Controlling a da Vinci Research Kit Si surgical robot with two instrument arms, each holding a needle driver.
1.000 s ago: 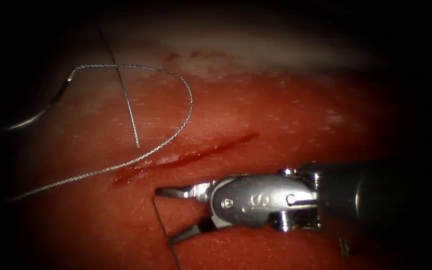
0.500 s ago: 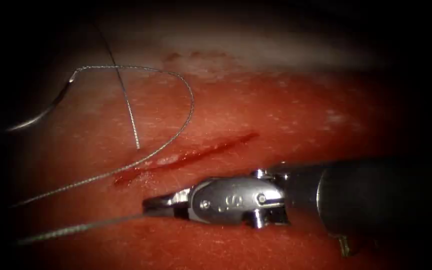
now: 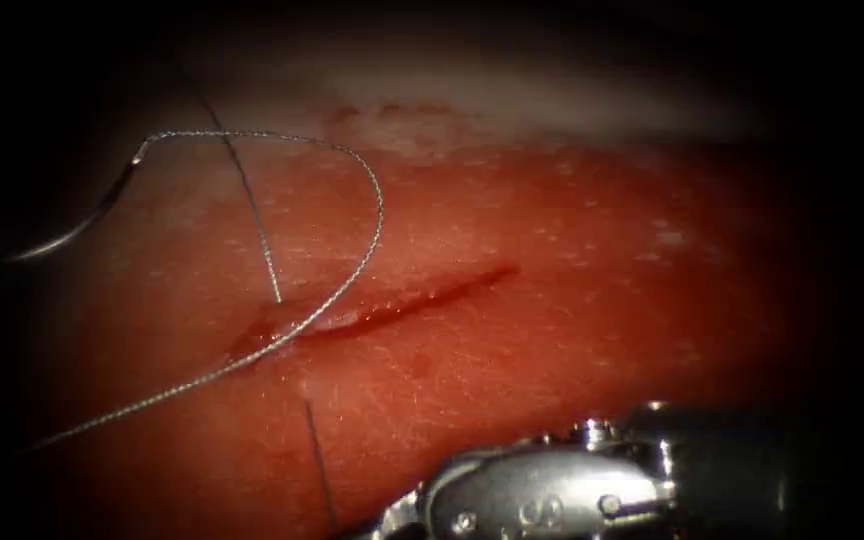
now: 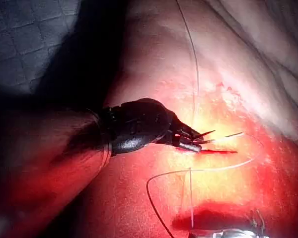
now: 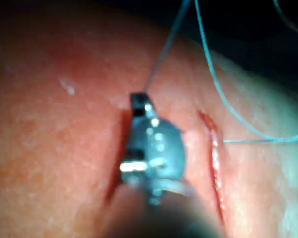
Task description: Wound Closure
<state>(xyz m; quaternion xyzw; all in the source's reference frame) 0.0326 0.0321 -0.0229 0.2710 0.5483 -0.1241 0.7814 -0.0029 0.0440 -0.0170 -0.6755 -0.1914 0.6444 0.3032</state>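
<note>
The curved needle (image 3: 62,236) is off the tissue (image 3: 572,300), far left of the cut (image 3: 402,303), with my left tool holding it. Its thread (image 3: 377,205) arcs right, crosses the cut's left end and runs off to the lower left. A second strand (image 3: 257,225) drops into the tissue beside the cut. My right tool (image 3: 377,526) is at the lower edge, below the cut, with its jaws shut on a dark strand (image 3: 317,465) that rises from the tissue; the right wrist view shows the same grip (image 5: 137,99). My left tool (image 4: 201,140) hovers left of the cut, shut on the needle.
Red fluid lines the cut and stains the tissue around it. A paler fatty band (image 3: 512,100) runs along the far side of the tissue. A dark cloth (image 4: 25,34) lies beyond the tissue's edge.
The right tool's jaws closed on the strand below the cut, then drew back toward the lower edge with it. The strand now stands up from the tissue. The needle has stayed put.
</note>
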